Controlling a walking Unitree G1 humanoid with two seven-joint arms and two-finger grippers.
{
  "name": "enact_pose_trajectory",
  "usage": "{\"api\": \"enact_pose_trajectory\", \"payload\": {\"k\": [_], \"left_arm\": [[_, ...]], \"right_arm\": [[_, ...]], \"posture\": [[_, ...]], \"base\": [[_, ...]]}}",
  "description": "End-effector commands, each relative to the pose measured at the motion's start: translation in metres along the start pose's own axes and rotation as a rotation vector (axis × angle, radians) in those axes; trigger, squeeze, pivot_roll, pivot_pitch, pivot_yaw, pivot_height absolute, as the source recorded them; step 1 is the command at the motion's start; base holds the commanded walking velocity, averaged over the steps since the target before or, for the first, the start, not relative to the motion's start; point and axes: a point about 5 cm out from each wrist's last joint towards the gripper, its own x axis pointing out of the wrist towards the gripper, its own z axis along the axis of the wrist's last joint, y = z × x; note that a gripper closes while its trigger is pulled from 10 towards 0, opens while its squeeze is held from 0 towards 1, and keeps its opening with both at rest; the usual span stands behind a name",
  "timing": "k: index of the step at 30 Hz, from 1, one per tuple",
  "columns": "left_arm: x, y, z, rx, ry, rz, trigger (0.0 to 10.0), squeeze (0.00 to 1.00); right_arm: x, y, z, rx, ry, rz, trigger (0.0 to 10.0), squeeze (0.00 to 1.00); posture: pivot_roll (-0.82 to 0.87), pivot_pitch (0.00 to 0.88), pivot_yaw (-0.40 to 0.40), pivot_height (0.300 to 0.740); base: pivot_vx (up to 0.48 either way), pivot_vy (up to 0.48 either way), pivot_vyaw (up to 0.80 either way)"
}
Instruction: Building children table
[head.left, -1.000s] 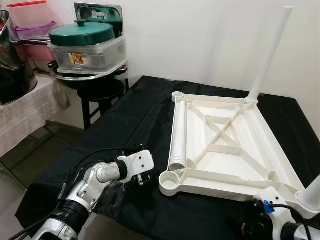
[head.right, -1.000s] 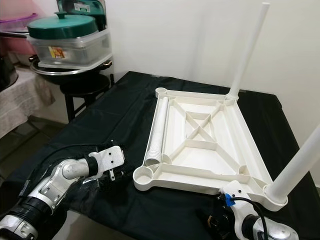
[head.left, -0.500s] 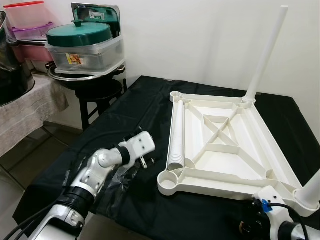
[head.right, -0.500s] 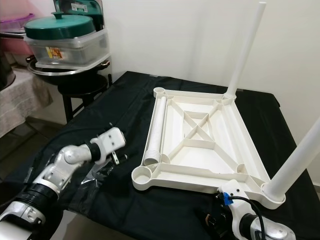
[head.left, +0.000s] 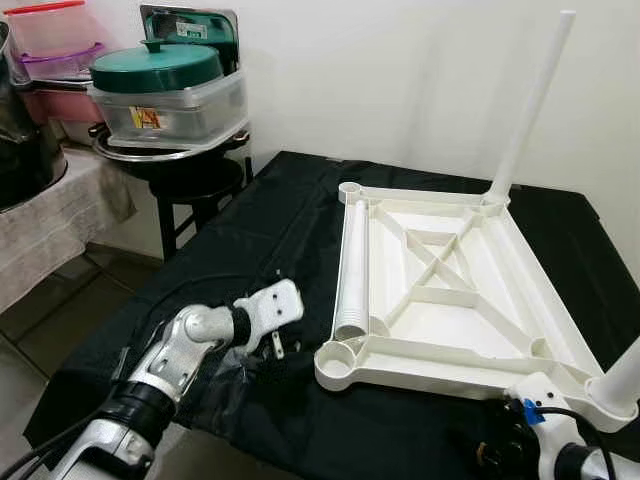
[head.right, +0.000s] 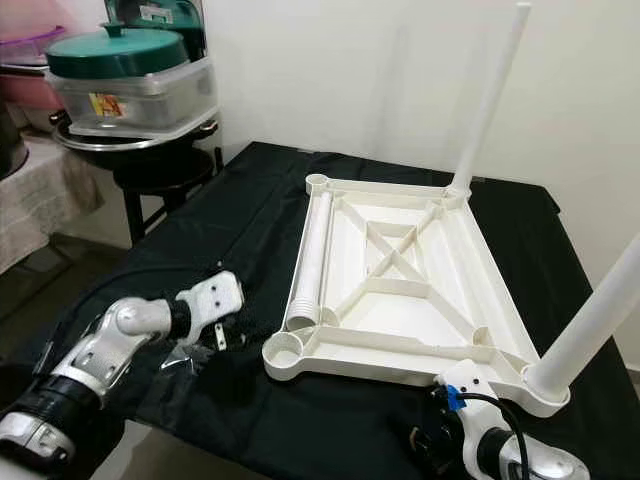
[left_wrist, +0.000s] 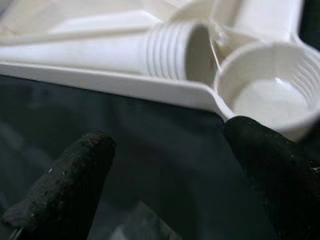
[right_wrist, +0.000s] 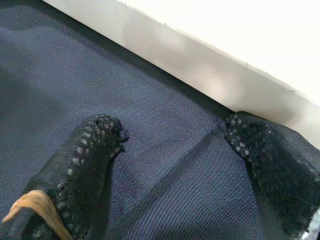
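Spreading its 2 fingers wide, the left gripper (left_wrist: 167, 175) could nudge the upturned white plastic tabletop (head.left: 455, 300) if it reaches carelessly for the loose white threaded leg (head.left: 354, 268); the right gripper (right_wrist: 175, 165) is also open.

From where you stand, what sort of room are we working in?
Probably a lived-in home, a kitchen or dining corner. A black-clothed table holds the upturned white table top, and beside it a stool carries a green-lidded food container, next to a cloth-covered side table.

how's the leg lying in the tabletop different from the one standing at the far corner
The lying leg rests flat along the left inner edge of the upturned tabletop, loose, its ribbed open end toward the robot. The standing leg is upright, seated in the far right corner socket. Both are plain white tubes of similar look.
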Motion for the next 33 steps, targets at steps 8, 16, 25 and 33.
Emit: {"api": "enact_pose_trajectory", "payload": {"k": [8, 16, 25, 33], "left_arm": [[0.001, 0.001, -0.012, -0.063, 0.111, -0.011, 10.0, 0.00], [0.004, 0.009, -0.004, -0.101, 0.075, 0.054, 10.0, 0.00], [0.004, 0.025, 0.005, -0.262, 0.013, 0.159, 10.0, 0.00], [0.006, 0.030, 0.009, -0.444, 0.000, 0.151, 10.0, 0.00]], "right_arm": [[0.009, 0.005, -0.021, 0.053, 0.086, 0.015, 10.0, 0.00], [0.009, 0.006, -0.023, 0.057, 0.088, 0.015, 10.0, 0.00], [0.013, 0.007, -0.024, 0.048, 0.097, 0.024, 10.0, 0.00], [0.014, 0.009, -0.025, 0.048, 0.097, 0.027, 10.0, 0.00]], "posture": [[-0.05, 0.000, 0.008, 0.740], [-0.04, 0.000, 0.005, 0.740], [-0.04, 0.000, 0.000, 0.740], [-0.04, 0.000, 0.005, 0.740]], "base": [[0.000, 0.000, 0.00], [0.000, 0.000, 0.00], [0.000, 0.000, 0.00], [0.000, 0.000, 0.00]]}}
